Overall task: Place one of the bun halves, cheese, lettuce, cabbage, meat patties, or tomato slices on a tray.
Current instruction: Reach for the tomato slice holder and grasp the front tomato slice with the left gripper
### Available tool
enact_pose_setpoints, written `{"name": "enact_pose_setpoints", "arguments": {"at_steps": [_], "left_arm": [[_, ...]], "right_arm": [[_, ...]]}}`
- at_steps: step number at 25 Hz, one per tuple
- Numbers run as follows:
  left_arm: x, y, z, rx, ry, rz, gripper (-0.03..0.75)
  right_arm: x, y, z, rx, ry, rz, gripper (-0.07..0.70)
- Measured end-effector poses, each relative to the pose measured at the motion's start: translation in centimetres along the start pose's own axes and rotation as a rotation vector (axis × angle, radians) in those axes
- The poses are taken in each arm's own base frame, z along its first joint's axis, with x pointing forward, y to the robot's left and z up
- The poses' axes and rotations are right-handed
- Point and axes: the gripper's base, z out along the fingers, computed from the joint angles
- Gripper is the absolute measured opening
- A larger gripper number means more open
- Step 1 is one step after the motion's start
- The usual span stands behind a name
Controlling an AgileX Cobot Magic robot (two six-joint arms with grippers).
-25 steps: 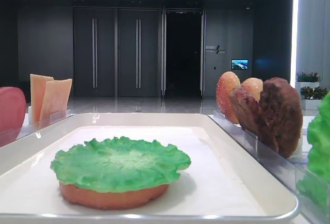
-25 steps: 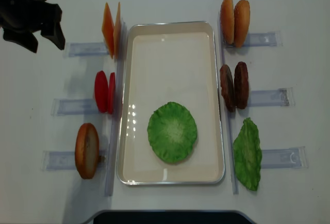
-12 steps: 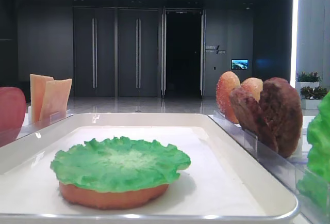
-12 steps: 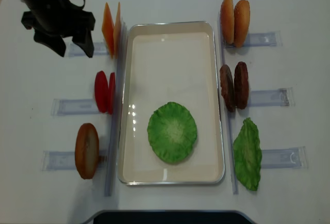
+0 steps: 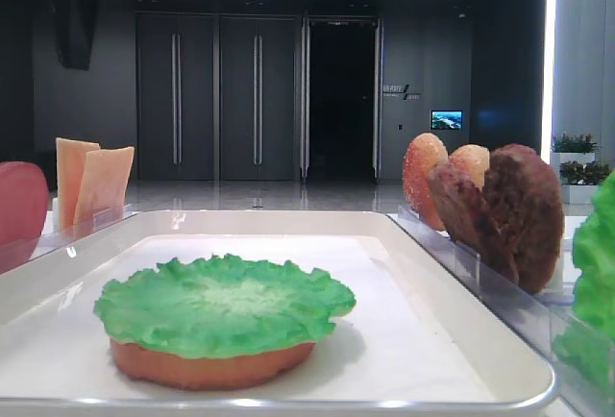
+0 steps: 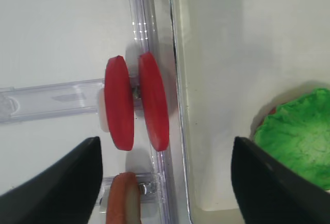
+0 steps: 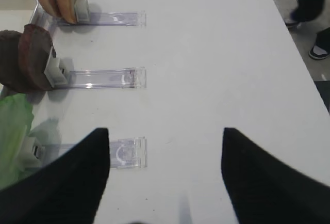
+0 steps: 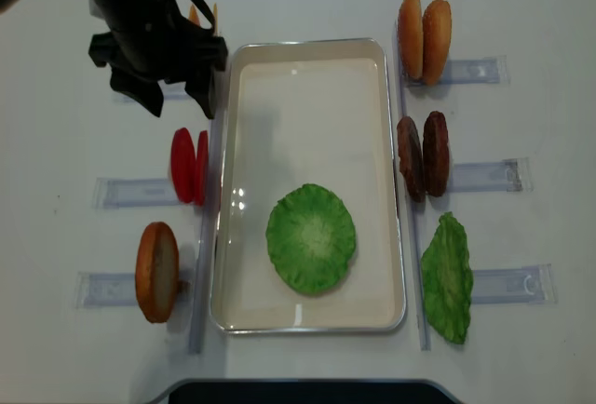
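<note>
A white desk [image 8: 307, 4] seen from above, with a white tray [image 8: 310, 69] at its centre as the landmark. On the tray, toward its near end, a green lettuce leaf [image 8: 311, 238] lies flat on a bun half [image 5: 207, 364]; the low front view shows the orange-brown bun under the leaf.

Left of the tray, clear holders [image 8: 130, 192] each carry upright pieces. Level with the tray's middle stand two red tomato slices [image 8: 189, 166], on edge, side by side, just beside the tray's left rim. Nearer the front on that side stands one bun half [image 8: 156, 272]. At the far left corner the cheese [image 5: 91, 182] stands in its holder, mostly hidden from above by the arm.

Right of the tray, two bun halves [image 8: 425, 38] stand at the far end, two dark brown patties [image 8: 423, 155] level with the middle, and a second lettuce leaf [image 8: 448, 278] near the front.

The left end effector [image 8: 169, 83] hangs above the desk by the tray's far left corner, just beyond the tomato slices. Its jaws stand wide apart and hold nothing; its wrist view shows both tomato slices between the two dark fingers [image 6: 56, 188].

The right end effector [image 7: 165, 182] is seen only in its own wrist view, to the right of the tray, over bare desk. Its jaws are wide apart and empty.
</note>
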Motion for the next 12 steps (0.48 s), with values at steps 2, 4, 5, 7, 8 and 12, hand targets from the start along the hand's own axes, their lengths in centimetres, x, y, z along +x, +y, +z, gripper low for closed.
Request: {"name": "enact_pose_setpoints", "arguments": {"at_steps": [2, 4, 5, 7, 8, 12], "left_arm": [[0.14, -0.43, -0.03, -0.007, -0.003, -0.003, 0.591], [0.2, -0.62, -0.04, -0.007, -0.003, -0.023, 0.591], [0.21, -0.65, -0.04, -0.007, -0.003, -0.034, 0.591], [0.22, -0.67, -0.04, -0.006, -0.003, -0.043, 0.591], [0.22, -0.67, -0.04, -0.006, -0.003, -0.045, 0.591], [0.2, -0.71, 0.07, -0.006, 0.001, -0.064, 0.591]], "right_arm": [[0.0, 0.0, 0.0, 0.0, 0.0, 0.0, 0.472], [0.0, 0.0, 0.0, 0.0, 0.0, 0.0, 0.472], [0.0, 0.0, 0.0, 0.0, 0.0, 0.0, 0.472], [0.0, 0.0, 0.0, 0.0, 0.0, 0.0, 0.472], [0.0, 0.0, 0.0, 0.0, 0.0, 0.0, 0.472], [0.0, 0.0, 0.0, 0.0, 0.0, 0.0, 0.472]]}}
